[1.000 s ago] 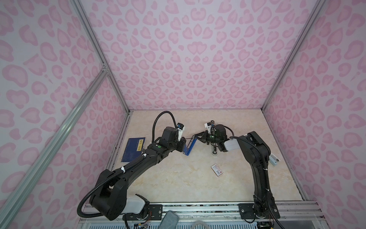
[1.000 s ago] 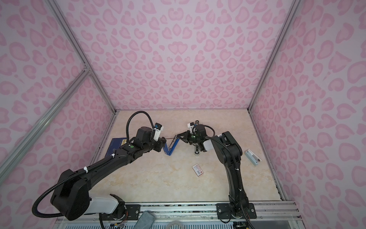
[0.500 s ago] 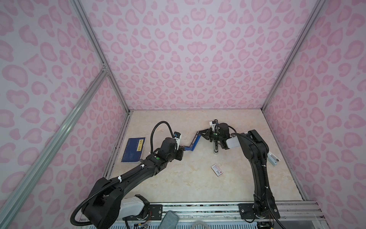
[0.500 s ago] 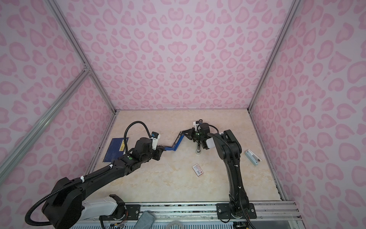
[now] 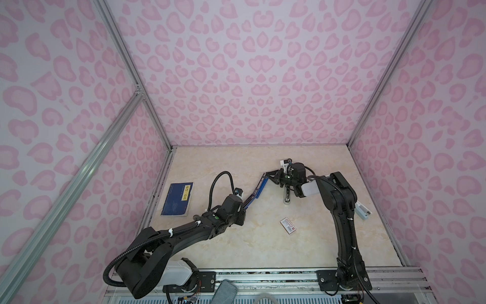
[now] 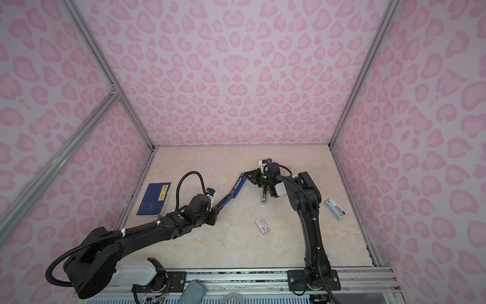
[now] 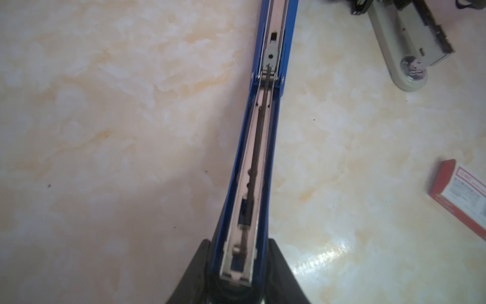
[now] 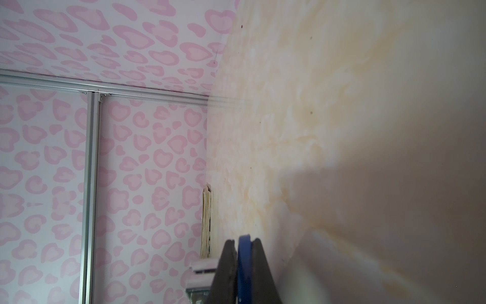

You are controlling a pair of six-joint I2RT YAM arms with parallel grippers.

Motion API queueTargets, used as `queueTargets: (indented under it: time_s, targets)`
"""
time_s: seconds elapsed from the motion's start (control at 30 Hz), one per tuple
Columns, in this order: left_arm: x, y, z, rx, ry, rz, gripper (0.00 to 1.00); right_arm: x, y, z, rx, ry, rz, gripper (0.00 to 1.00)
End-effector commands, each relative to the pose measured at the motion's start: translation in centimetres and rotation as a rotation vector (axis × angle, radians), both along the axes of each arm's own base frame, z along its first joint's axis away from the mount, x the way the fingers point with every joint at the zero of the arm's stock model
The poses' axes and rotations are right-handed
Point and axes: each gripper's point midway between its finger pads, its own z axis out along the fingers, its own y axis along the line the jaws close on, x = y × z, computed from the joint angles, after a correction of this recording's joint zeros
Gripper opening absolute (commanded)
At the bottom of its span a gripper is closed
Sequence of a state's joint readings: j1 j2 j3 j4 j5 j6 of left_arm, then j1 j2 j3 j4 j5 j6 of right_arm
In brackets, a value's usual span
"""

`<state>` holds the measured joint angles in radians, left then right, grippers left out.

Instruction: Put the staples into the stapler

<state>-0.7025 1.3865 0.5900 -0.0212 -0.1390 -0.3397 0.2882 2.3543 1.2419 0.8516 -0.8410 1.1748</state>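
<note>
A blue stapler (image 5: 256,190) is swung open into a long, nearly straight line above the table. My left gripper (image 5: 244,206) is shut on its near end. In the left wrist view the stapler's metal channel (image 7: 263,131) faces the camera between my black fingers (image 7: 278,265). My right gripper (image 5: 268,177) is shut on the far end, a blue edge (image 8: 244,263) pinched between its fingers. A small white tray with grey in it (image 6: 335,209), seemingly the staples, lies by the right wall. Their white box with a red label (image 5: 288,225) lies mid-table.
A grey stapler (image 5: 286,196) lies on the table under the right wrist. A dark blue booklet (image 5: 177,199) lies by the left wall. Pink patterned walls enclose the table on three sides.
The blue stapler has opened from a folded V into a long line. My left gripper moved down and toward the front with its end. My right gripper shifted slightly back and right.
</note>
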Motion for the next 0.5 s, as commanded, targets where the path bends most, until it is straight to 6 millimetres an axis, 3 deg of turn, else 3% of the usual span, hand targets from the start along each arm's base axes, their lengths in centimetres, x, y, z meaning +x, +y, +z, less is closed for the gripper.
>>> queueTargets:
  time_s: [0.0, 0.2, 0.47]
  targets:
    - [0.26, 1.80, -1.11, 0.092, 0.015, 0.087, 0.34, 0.26, -0.34, -0.79, -0.016, 0.006, -0.023, 0.00]
    - [1.03, 2.00, -1.24, 0.140, -0.004, 0.122, 0.50, 0.25, -0.31, -0.30, -0.015, 0.000, -0.023, 0.01]
    - [1.04, 2.14, -1.69, 0.160, 0.002, 0.135, 0.51, -0.52, -0.64, -0.76, -0.101, -0.001, -0.015, 0.22]
